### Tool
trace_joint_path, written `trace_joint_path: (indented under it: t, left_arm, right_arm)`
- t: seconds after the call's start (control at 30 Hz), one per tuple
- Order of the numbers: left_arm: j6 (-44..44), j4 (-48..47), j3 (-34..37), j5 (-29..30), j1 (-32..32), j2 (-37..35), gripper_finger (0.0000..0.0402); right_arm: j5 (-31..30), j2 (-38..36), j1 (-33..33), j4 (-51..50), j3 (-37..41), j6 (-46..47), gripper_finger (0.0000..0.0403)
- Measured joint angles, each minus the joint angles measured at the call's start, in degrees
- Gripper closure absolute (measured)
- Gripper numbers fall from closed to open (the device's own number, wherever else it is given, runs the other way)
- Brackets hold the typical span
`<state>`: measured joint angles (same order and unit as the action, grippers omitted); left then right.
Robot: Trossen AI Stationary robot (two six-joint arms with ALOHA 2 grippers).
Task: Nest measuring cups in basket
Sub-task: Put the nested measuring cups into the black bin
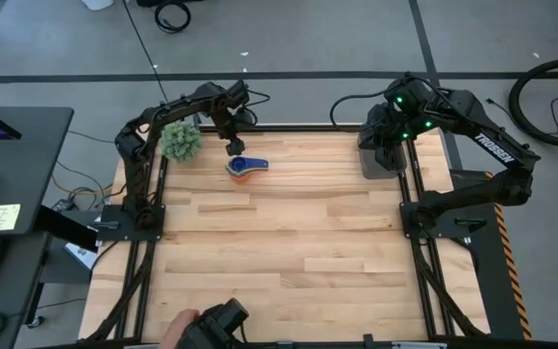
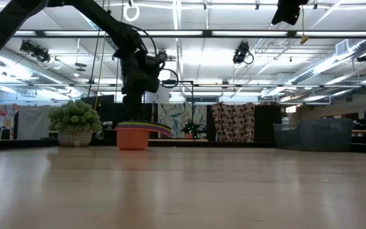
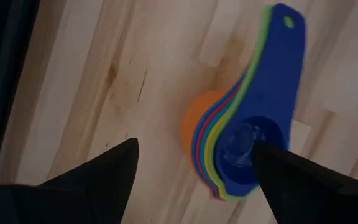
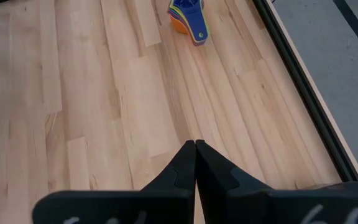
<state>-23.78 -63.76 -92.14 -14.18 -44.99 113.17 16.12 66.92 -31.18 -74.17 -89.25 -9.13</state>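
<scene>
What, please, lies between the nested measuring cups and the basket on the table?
Nothing: in the high view, only bare table separates the measuring cups from the basket.

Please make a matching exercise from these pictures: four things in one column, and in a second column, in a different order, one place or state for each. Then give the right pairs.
Things:
1. measuring cups
2. basket
3. left gripper
4. right gripper

Places or states:
A. fingers shut, holding nothing
B. stacked one inside another on the bare table
C. open, right above the stack
D. at the table's far right corner, under the right arm

Pairs: 1-B, 2-D, 3-C, 4-A
</scene>
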Motion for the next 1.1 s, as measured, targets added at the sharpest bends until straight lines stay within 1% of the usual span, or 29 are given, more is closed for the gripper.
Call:
trace_joint_path:
  t: [0.13, 0.4, 0.5, 0.63, 0.87, 1.1]
  left_arm:
    - [0.25, 0.17, 0.00, 0.51, 0.00, 1.19, 0.0086]
    - [0.18, 0.28, 0.00, 1.11, 0.20, 1.33, 0.0086]
    - [0.23, 0.76, 0.00, 2.69, 0.24, 1.34, 0.0086]
    - [0.18, 1.24, 0.00, 3.15, 0.20, 1.35, 0.0086]
    - [1.28, 4.33, 3.69, 3.61, 0.24, 1.37, 0.0086]
    - [1.80, 4.90, 4.28, 3.53, 0.22, 1.37, 0.0086]
  right_arm:
    - [0.00, 0.00, 0.00, 0.00, 0.00, -0.01, 0.0388]
    - [-0.02, 0.00, 0.00, 0.00, 0.00, 0.00, 0.0388]
    - [0.00, 0.00, 0.00, 0.00, 0.00, 0.00, 0.0388]
    - [0.00, 0.00, 0.00, 0.01, 0.00, -0.01, 0.0388]
    - [0.00, 0.00, 0.00, 0.00, 0.00, -0.01, 0.0388]
    - [0.00, 0.00, 0.00, 0.01, 0.00, 0.00, 0.0388]
